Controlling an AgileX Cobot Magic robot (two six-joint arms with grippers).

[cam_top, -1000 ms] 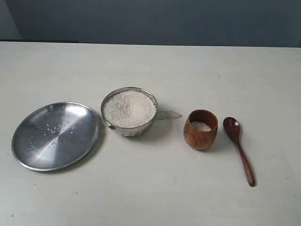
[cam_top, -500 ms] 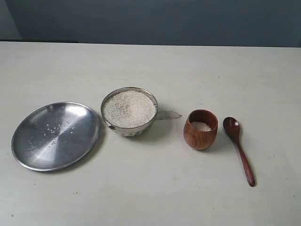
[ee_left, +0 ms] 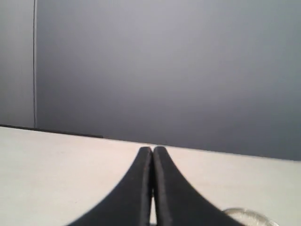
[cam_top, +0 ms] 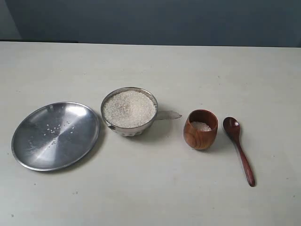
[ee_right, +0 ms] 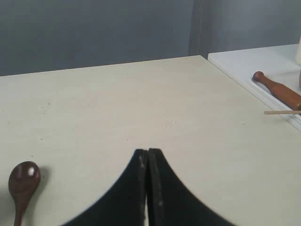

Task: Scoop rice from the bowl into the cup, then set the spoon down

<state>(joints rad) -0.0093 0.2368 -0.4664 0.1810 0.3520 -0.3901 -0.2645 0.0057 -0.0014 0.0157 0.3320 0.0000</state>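
The steel bowl (cam_top: 129,111) stands mid-table, heaped with white rice (cam_top: 129,108). To its right stands the brown wooden cup (cam_top: 201,129) with a little rice (cam_top: 201,126) in it. The dark wooden spoon (cam_top: 239,149) lies flat on the table right of the cup, scoop at the far end; its scoop (ee_right: 23,179) also shows in the right wrist view. Neither arm appears in the exterior view. My left gripper (ee_left: 153,149) is shut on nothing, above bare table, with a steel rim (ee_left: 247,215) at the frame's edge. My right gripper (ee_right: 147,151) is shut and empty, apart from the spoon.
A wide shallow steel plate (cam_top: 55,135) with a few stray grains lies left of the bowl. A clear plastic scrap (cam_top: 168,115) lies by the bowl's right side. Beyond the table's edge, a white surface (ee_right: 244,61) carries a wooden pestle-like stick (ee_right: 277,91).
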